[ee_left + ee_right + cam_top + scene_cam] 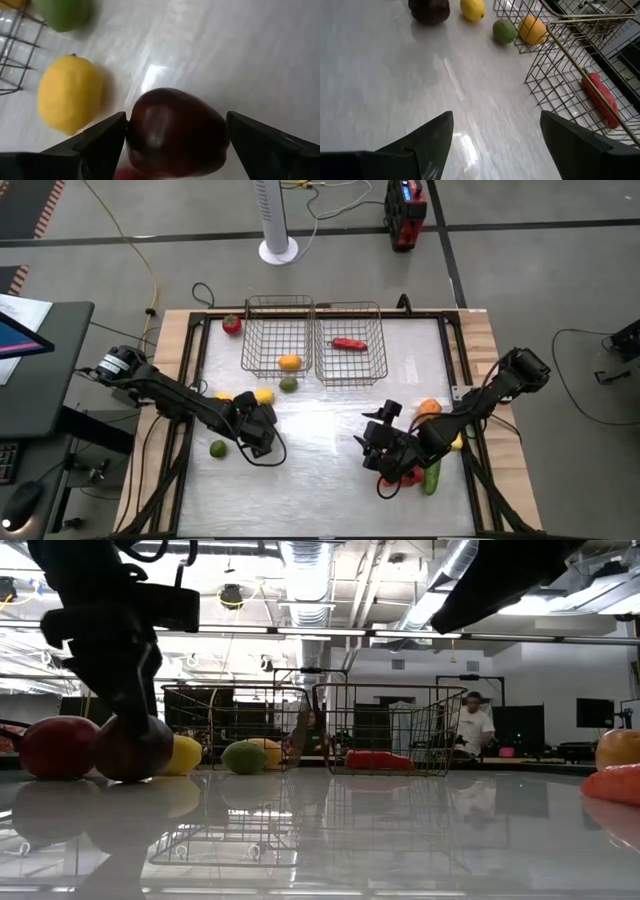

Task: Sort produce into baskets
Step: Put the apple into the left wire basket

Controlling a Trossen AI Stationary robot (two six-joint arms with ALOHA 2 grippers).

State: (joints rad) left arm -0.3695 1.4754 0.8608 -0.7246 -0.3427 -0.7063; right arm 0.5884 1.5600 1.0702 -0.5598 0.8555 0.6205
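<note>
Open white tabletop (320, 455) stretches in front of the two baskets (315, 340), room to pass there. Left of that, the left gripper (258, 427), yellow lemon (263, 395) and dark apple (175, 132) crowd together; right, the right gripper (378, 442) blocks.

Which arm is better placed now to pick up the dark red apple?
The left. Its gripper already has open fingers on both sides of the apple. The right gripper is empty, far across the table.

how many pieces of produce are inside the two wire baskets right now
2. An orange lies in the left basket, near its front wall, and a red chili lies in the right basket. The green lime sits just outside on the table.
</note>
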